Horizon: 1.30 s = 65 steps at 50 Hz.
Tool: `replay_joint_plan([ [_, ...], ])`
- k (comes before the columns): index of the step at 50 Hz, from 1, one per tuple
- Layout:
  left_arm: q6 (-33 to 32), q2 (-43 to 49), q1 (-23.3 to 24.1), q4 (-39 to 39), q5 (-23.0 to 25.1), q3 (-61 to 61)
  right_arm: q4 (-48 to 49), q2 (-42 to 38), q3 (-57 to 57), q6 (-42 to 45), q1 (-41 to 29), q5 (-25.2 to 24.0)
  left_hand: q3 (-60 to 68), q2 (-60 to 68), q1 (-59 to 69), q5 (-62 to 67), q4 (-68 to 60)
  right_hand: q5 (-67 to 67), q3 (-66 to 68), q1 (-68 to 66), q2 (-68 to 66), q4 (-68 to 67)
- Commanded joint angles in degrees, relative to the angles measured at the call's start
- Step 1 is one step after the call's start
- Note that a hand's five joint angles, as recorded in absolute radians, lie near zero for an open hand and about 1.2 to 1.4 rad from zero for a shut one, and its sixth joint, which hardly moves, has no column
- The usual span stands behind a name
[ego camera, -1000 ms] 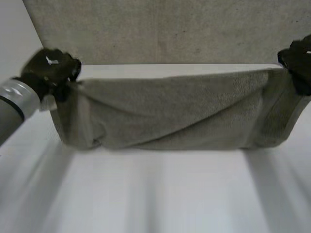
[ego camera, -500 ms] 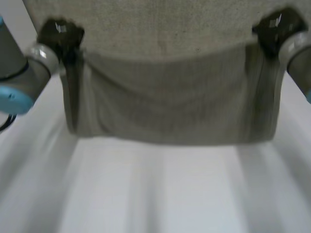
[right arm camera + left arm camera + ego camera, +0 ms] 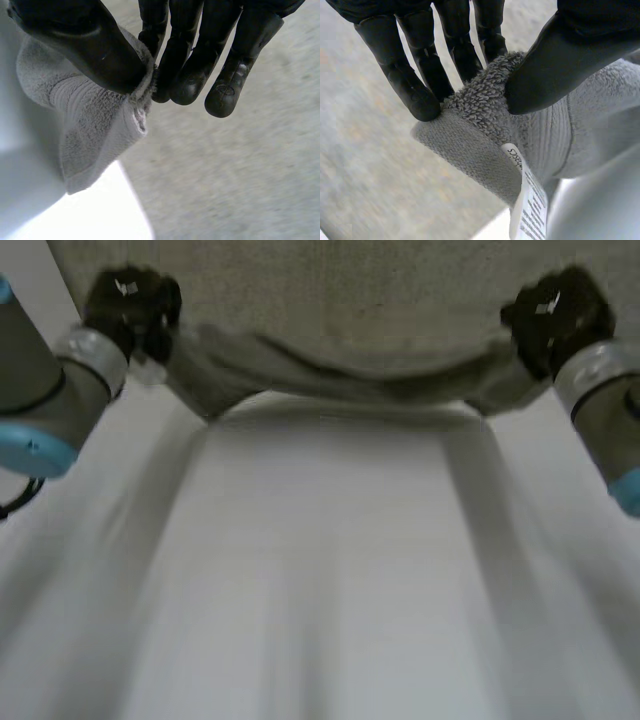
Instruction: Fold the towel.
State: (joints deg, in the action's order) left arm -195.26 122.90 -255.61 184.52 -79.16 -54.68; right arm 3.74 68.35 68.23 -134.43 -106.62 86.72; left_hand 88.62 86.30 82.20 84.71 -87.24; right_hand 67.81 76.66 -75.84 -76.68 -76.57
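Observation:
A grey terry towel [image 3: 350,310] hangs in the air above the far part of the white table [image 3: 320,590]. My left hand [image 3: 130,305] pinches the towel's left corner [image 3: 485,105] between thumb and fingers; a white care label [image 3: 525,200] hangs from that corner. My right hand [image 3: 555,310] pinches the right corner [image 3: 100,120] the same way. Between the two hands the towel sags in a shallow curve well above the table.
The near half of the white table is bare. Both grey forearms with light-blue caps [image 3: 35,445] reach forward along the table's sides.
Both hands have carried the whole towel away from me through the air. The hanging towel that faced me has shortened to a thin sagging strip.

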Motion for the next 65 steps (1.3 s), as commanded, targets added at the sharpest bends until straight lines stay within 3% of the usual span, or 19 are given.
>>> replay_joint_plan([
  [1,-6.51,-6.78,-2.17,14.35,3.13,-24.29,0.56,1.25,12.79,0.84,0.89,-2.52,-8.62,-6.3,-2.2,-14.71,7.24,2.19,3.34,-4.16,-3.32,-3.43],
  [6,-12.41,-11.35,-4.45,18.42,3.4,-34.23,0.48,6.69,17.37,0.49,1.06,-2.53,-8.62,-6.3,-2.2,-14.71,7.24,2.19,3.34,-4.16,-3.32,-3.43],
  [11,-12.86,-18.75,-6.66,18.42,5.16,-40.68,-0.66,15.15,21.6,0.58,1.15,-2.26,-8.62,-6.3,-2.2,-14.71,7.24,2.19,3.34,-4.16,-3.32,-3.43],
  [17,-12.16,-32.87,-12.97,18.34,13.67,-51.03,-11.19,27.61,24.15,0.58,5.28,-4.71,-8.62,-6.3,-2.2,-14.71,7.24,2.19,3.34,-4.16,-3.32,-3.43],
  [26,-9.61,-36.24,-14.57,17.19,17.64,-54.39,-14.29,28.6,24.32,0.49,7.83,-10.44,-8.62,-6.3,-2.2,-14.71,7.24,2.19,3.34,-4.16,-3.32,-3.43],
  [34,-10.05,-27.19,-13.69,17.72,17.11,-52.1,-13.67,18.93,22.65,0.93,8.45,-11.05,-8.62,-6.3,-2.2,-14.71,7.24,2.19,3.34,-4.16,-3.32,-3.43],
  [40,-10.23,-15.32,-10.53,16.93,15.79,-42.52,-13.58,6.1,15.88,0.58,8.45,-10.35,-8.62,-6.3,-2.2,-14.71,7.24,2.19,3.34,-4.16,-3.32,-3.43],
  [42,-11.1,-9.99,-7.64,16.06,14.22,-37.1,-13.58,0.23,11.34,0.23,8.27,-9.39,-8.62,-6.3,-2.2,-14.71,7.24,2.19,3.34,-4.16,-3.32,-3.43],
  [52,-17.42,6.36,-2.89,11.14,6.66,-19.53,-11.3,-16.03,-3.78,-0.83,5.02,-1.92,-8.62,-6.3,-2.2,-14.71,7.24,2.19,3.34,-4.16,-3.32,-3.43],
  [62,-19.81,18.06,-0.86,6.92,1.03,-3.79,-10.07,-29.57,-18.11,-0.57,3.7,0.55,-8.62,-6.3,-2.2,-14.71,7.24,2.19,3.34,-4.16,-3.32,-3.43],
  [64,-19.81,19.4,-0.33,6.21,0.76,-1.74,-10.16,-31.43,-20.33,-0.48,3.53,1.25,-12.63,-10.31,-6.22,-18.73,11.25,2.19,3.34,-4.16,-3.32,-3.43],
  [65,-19.81,20.44,0.11,5.51,0.76,0.0,-10.16,-32.91,-22.33,-0.39,3.18,2.04,-22.12,-19.8,-15.71,-28.22,20.75,2.19,3.34,-4.16,-3.32,-3.43],
])
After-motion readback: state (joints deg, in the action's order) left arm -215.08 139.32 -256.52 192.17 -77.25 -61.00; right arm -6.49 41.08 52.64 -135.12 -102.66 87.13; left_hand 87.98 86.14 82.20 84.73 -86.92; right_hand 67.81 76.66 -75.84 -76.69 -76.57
